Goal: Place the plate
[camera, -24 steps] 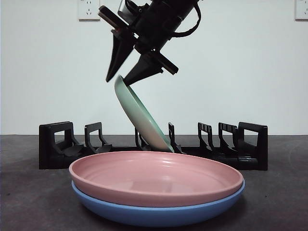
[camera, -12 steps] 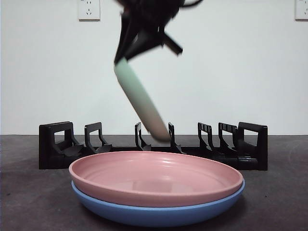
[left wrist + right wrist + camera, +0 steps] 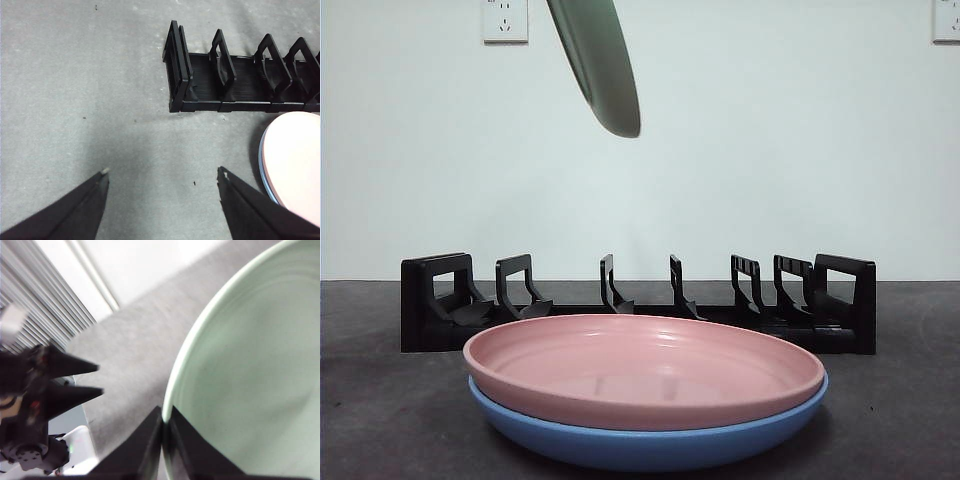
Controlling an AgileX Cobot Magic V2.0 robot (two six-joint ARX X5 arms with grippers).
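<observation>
A pale green plate (image 3: 600, 60) hangs tilted high above the black dish rack (image 3: 640, 300), its lower edge well clear of the slots. My right gripper (image 3: 164, 427) is shut on the green plate's rim (image 3: 240, 385); the gripper itself is out of the front view. My left gripper (image 3: 162, 175) is open and empty above the bare table, near the rack's end (image 3: 177, 75).
A pink plate (image 3: 645, 365) lies stacked on a blue plate (image 3: 650, 440) in front of the rack; both show at the edge of the left wrist view (image 3: 295, 160). The left arm's jaws (image 3: 70, 377) show far off in the right wrist view.
The green plate has risen from the rack's middle slot to high above it, and the gripper holding it has left the front view at the top.
</observation>
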